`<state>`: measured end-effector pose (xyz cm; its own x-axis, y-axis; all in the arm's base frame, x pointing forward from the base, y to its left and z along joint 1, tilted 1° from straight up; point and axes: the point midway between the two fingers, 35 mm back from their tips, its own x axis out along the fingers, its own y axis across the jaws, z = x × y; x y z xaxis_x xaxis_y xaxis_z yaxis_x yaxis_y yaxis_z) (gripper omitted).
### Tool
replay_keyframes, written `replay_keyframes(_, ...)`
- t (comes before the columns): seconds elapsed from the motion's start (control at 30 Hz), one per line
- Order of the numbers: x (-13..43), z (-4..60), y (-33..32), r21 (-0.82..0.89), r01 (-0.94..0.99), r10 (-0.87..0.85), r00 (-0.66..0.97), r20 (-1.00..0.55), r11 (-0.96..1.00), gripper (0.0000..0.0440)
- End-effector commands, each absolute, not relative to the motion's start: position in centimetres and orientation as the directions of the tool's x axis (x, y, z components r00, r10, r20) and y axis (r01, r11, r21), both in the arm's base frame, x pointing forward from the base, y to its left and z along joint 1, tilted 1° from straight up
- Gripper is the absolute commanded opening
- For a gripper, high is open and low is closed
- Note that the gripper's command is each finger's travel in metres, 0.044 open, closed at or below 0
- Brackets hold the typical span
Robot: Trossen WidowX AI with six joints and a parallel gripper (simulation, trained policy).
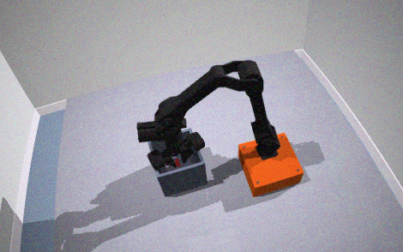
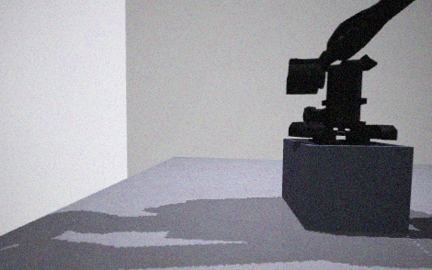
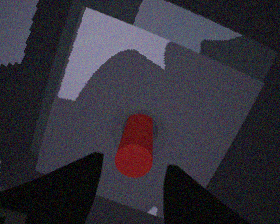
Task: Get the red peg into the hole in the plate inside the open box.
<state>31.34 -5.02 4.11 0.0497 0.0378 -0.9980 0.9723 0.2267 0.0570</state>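
The red peg (image 1: 177, 163) (image 3: 140, 132) is inside the grey open box (image 1: 185, 177) (image 2: 353, 188). In the wrist view its round top faces the camera and its lower end meets the plate (image 3: 206, 105) at the dark rim of the hole. It looks to be standing in the hole, with a length of it above the plate; how deep it sits cannot be told. My gripper (image 1: 178, 159) (image 3: 136, 160) is open, its fingers reaching down into the box on either side of the peg, with a gap on both sides. The exterior view shows neither peg nor fingertips, hidden by the box wall.
The box walls stand around the fingers, and the gripper's wide body is just above the rim. An orange block (image 1: 273, 171) under the arm's base stands to the right of the box in the top view. Pale walls border the floor.
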Motion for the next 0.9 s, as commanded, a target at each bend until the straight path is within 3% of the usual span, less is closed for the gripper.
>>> replay_keyframes(0.0,31.7,4.8,-5.2,0.064,0.974,0.082,0.047,-0.996,0.216,0.0177)
replay_keyframes(0.73,32.5,8.8,-6.3,0.126,0.980,0.256,0.084,-0.963,0.153,0.0242)
replay_keyframes(0.87,32.7,9.5,-6.7,0.145,0.979,0.269,0.102,-0.958,0.145,0.0230)
